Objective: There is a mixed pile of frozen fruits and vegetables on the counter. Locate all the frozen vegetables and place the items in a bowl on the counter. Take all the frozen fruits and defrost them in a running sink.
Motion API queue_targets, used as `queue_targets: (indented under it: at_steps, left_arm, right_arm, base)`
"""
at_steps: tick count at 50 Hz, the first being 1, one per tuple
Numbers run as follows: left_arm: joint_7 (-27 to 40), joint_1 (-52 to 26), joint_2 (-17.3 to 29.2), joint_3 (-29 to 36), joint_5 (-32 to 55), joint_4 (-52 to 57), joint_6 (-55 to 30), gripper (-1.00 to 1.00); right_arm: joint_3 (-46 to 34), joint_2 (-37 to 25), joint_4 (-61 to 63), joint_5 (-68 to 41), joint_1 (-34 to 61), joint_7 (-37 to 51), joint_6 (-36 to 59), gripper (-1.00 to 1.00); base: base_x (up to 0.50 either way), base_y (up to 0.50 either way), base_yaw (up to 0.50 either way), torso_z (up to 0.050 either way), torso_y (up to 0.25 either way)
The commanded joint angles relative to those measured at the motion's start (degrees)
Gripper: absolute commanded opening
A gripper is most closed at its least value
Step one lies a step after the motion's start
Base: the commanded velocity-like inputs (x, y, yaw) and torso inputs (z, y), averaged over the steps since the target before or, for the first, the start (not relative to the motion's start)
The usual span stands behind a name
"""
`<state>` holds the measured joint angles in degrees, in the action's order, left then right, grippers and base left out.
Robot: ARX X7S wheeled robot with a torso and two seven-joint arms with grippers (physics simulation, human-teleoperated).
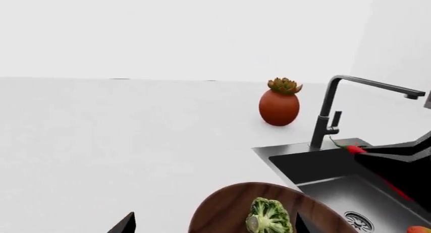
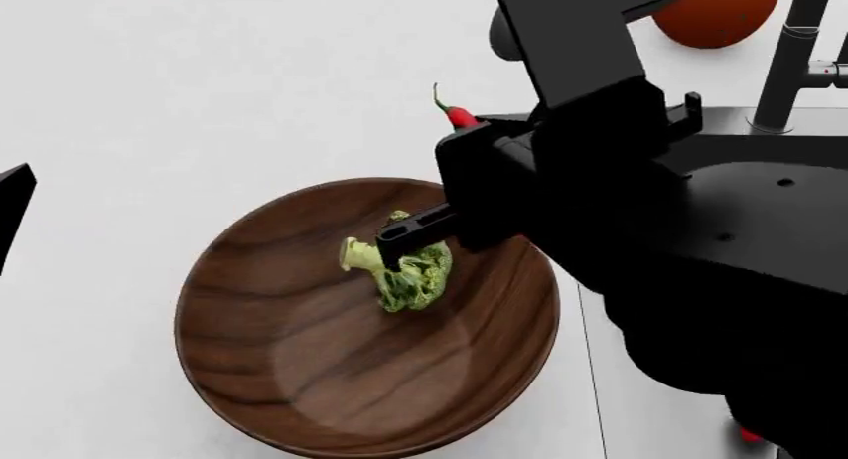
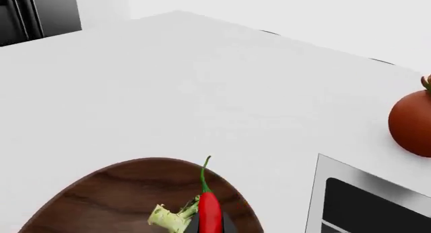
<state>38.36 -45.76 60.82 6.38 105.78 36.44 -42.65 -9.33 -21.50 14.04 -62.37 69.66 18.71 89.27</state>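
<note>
Chili [image 3: 209, 212] sits clamped in the right claw [image 2: 444, 196], hanging over the far rim of the bowl [image 2: 265, 320] w/ broccoli [image 2: 404, 270] already inside on the desk [image 2: 199, 81]. Best move imo: ease it toward the bowl's middle, drop lower, then let go so it can't bounce out. Left claw [image 1: 212, 225] looks apart, holding nothing

The white counter [image 2: 199, 81] carries the wooden bowl [image 2: 265, 380], which sits just beside the sink [image 1: 323, 185]. A round red-brown plant pot [image 1: 279, 107] stands behind the sink, near the faucet [image 1: 330, 117].
</note>
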Motion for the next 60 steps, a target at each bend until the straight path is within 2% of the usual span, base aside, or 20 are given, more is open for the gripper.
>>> queue_targets:
  at_steps: [1,15,25,53,60]
  left_arm:
    - [3.23,0.82,0.17,1.22,-7.73,0.80,3.15,1.00]
    - [3.59,2.62,0.24,0.25,-6.59,1.31,4.27,1.00]
    - [4.10,2.69,-0.22,0.61,-6.24,1.30,4.27,1.00]
    - [4.95,3.85,0.38,-0.81,-5.10,1.68,5.29,1.00]
    - [4.89,3.81,0.32,-0.81,-5.17,1.58,5.25,1.00]
  right_arm:
    - [-4.18,-4.42,-3.11,-29.93,4.11,16.72,-0.22,-1.00]
    - [-15.05,-6.43,-5.56,-47.67,7.96,23.66,-2.45,-1.00]
    - [-20.49,-5.79,-7.75,-52.72,11.11,22.46,-2.76,-1.00]
    - [-30.04,-1.70,-14.09,-39.18,13.85,6.83,-2.07,-1.00]
    - [-33.29,-1.03,-15.83,-30.70,14.60,-0.83,-3.16,-1.00]
  base:
    - [0.00,0.00,0.00,0.000,0.000]
    - [0.00,0.00,0.00,0.000,0.000]
    - [0.00,0.00,0.00,0.000,0.000]
    - [0.00,0.00,0.00,0.000,0.000]
    - [0.00,0.00,0.00,0.000,0.000]
